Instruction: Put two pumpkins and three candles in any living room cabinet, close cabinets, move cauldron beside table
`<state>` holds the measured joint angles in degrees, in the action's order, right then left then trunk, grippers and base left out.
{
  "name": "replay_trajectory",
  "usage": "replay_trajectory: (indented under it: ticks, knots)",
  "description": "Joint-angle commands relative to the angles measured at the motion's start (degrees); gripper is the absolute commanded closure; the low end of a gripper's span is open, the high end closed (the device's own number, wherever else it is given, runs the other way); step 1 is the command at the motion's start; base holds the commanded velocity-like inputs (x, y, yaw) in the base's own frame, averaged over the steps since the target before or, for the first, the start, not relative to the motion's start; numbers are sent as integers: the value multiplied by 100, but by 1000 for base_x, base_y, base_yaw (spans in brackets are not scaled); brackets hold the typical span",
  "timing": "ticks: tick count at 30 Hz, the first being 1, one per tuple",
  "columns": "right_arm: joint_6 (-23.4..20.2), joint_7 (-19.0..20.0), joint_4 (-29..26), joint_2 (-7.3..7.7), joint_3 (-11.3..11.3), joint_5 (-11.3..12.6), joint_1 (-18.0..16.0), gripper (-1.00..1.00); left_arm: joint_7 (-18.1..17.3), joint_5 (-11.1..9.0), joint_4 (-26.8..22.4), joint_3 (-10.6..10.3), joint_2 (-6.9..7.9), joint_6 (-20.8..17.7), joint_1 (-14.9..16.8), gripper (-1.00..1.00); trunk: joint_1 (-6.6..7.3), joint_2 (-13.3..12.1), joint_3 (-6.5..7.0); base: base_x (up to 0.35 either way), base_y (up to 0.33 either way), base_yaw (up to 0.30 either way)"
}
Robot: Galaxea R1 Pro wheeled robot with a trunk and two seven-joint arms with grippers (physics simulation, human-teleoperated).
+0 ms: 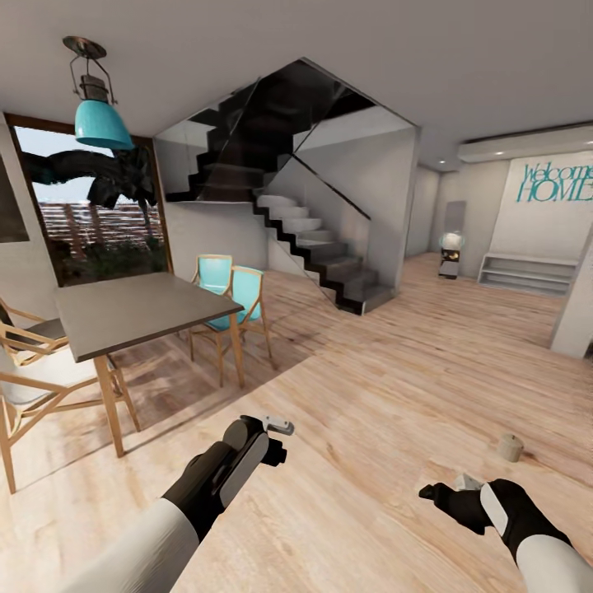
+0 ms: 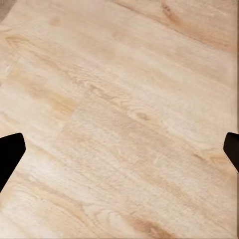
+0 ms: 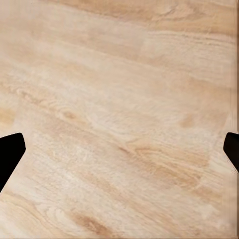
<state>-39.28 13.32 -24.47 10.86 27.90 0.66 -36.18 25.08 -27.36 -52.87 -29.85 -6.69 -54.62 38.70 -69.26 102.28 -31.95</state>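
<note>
I stand in a wide open room whose pale wooden floor (image 1: 395,387) stretches ahead of me and takes up most of what I see. A dark staircase (image 1: 317,247) with a glass side climbs toward the upper left from the middle of the room. To my left is a grey-topped dining table (image 1: 136,311) on wooden legs, with two turquoise chairs (image 1: 235,301) on its far side and pale wooden chairs (image 1: 33,371) at its near side. Behind the table a large window (image 1: 91,206) looks out on greenery, and a turquoise pendant lamp (image 1: 99,115) hangs from the ceiling above it. Far off to the right, a white wall carries teal lettering (image 1: 556,181) over a low pale shelf unit (image 1: 527,272). My left gripper (image 1: 276,436) reaches forward low above the floor; my left wrist camera shows its two dark fingertips (image 2: 11,154) spread wide apart over bare planks, grasping nothing. My right gripper (image 1: 453,492) hovers lower at the right, and its wrist camera shows dark fingertips (image 3: 11,154) at opposite edges, likewise released and empty. One small pale grey-green candle (image 1: 510,447) stands on the floor just beyond my right gripper, slightly to its right, not touching it.
</note>
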Motion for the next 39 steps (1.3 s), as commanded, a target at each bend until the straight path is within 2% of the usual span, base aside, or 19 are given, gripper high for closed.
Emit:
replay_trajectory:
  ticks: [1, 17, 29, 39]
  knots:
    - [-27, 16, -5, -3, 29, 4, -3, -100, 59, -60, -4, -12, 1, -12, 6, -100, 0, 3, -7, 59, -168, -15]
    - [-22, 22, 3, 12, 55, 5, -3, -100, 53, -64, -4, -12, 1, -8, 6, -100, 0, 3, 18, 160, -84, -249]
    - [-19, 23, 4, 11, 145, 4, -3, -100, 50, -62, -4, -12, 3, -9, 6, -100, 0, 3, 41, 313, 102, -275]
    - [-37, 22, -1, 4, 162, 4, -3, -100, 50, -59, -4, -12, 8, -5, 6, -100, 0, 3, 43, 318, 140, -35]
